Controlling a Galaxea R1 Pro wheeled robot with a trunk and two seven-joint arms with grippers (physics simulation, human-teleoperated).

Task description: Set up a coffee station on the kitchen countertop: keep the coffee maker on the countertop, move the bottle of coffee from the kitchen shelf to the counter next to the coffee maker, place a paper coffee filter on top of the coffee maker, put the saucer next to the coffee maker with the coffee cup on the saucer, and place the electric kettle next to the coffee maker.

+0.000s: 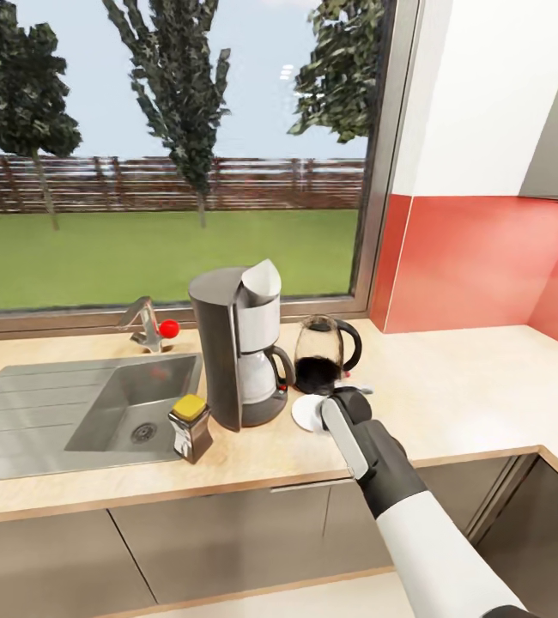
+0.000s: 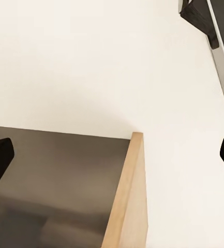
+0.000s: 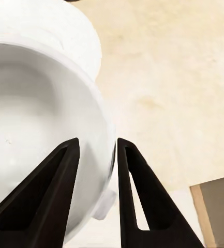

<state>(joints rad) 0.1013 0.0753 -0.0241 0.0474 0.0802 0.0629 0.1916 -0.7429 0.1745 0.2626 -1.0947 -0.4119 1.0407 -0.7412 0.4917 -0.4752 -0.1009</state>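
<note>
Countertop (image 1: 451, 378) bare rightward to red wall, right gripper (image 3: 97, 150) pinching coffee cup (image 3: 34, 134) rim above saucer (image 1: 306, 413), right of coffee maker (image 1: 238, 343) and in front of electric kettle (image 1: 324, 350), contact perhaps hidden, left gripper (image 2: 112, 155) fingers spread over counter edge.

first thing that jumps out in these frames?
The coffee maker stands mid-countertop beside the sink, a white paper filter on top. The right gripper has its jaws pinching the coffee cup's rim over the saucer, just in front of the electric kettle. The bottle of coffee sits at the sink's corner.
</note>
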